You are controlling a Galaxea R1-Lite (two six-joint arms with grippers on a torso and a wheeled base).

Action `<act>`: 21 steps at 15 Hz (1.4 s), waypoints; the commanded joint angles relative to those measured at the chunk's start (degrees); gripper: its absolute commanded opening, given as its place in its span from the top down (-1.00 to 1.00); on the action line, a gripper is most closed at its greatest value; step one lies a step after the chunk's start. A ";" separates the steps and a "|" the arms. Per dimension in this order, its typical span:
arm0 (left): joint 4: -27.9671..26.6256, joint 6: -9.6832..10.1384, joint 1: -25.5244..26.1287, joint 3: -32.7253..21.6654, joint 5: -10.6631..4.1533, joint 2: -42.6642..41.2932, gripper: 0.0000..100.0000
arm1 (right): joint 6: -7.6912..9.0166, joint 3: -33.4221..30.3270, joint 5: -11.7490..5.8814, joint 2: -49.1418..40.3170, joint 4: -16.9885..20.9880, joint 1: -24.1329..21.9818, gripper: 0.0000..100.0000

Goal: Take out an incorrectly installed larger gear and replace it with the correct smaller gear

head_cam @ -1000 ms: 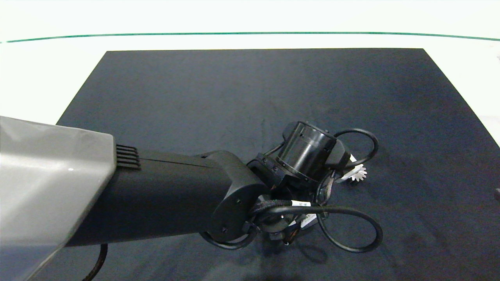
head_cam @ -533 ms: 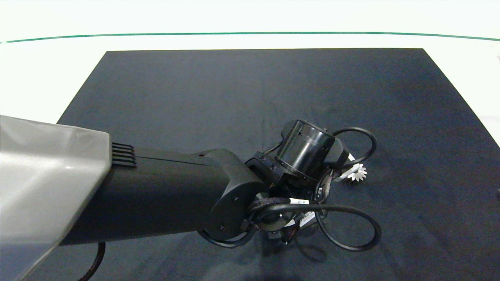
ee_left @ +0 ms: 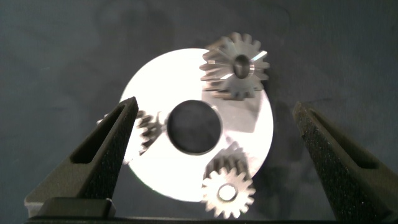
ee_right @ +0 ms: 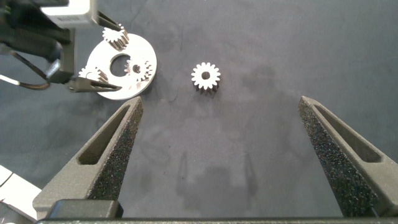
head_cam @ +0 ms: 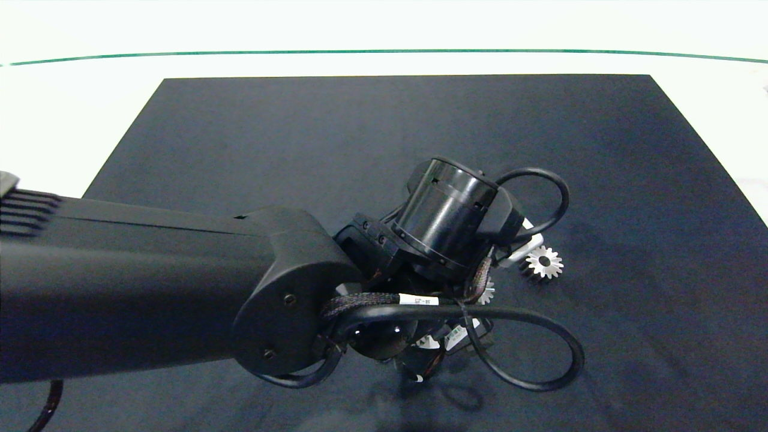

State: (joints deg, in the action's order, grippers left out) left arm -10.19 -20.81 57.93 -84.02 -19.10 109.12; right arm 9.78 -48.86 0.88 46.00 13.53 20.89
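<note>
Lab bench: black mat on white table.

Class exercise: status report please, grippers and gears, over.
Left gripper open over disc; larger gear mounted there. Right gripper open above mat. Smaller gear loose on mat, unobstructed.

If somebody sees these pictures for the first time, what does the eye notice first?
The thick dark left arm fills the head view, reaching over the dark mat. Under its open left gripper lies a bright round plate carrying gears, the larger gear at its rim. One smaller gear lies alone beside the plate.
</note>
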 commanded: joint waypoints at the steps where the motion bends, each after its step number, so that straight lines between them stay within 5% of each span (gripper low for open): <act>1: 0.00 -0.02 -0.27 -2.38 -0.15 -0.84 -1.00 | 0.15 -0.10 0.00 -0.20 0.09 0.02 -1.00; 7: 0.00 0.07 -0.27 -9.06 -0.23 2.59 -1.00 | 0.15 -0.10 0.00 -0.73 0.09 0.02 -1.00; 21: 0.52 -1.60 -2.91 -8.44 -0.32 4.35 -1.00 | 0.15 0.26 0.00 -1.08 0.18 0.02 -1.00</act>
State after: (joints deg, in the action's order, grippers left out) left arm -9.59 -22.35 55.31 -92.44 -19.29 113.42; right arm 9.84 -48.59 0.85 44.81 13.62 20.88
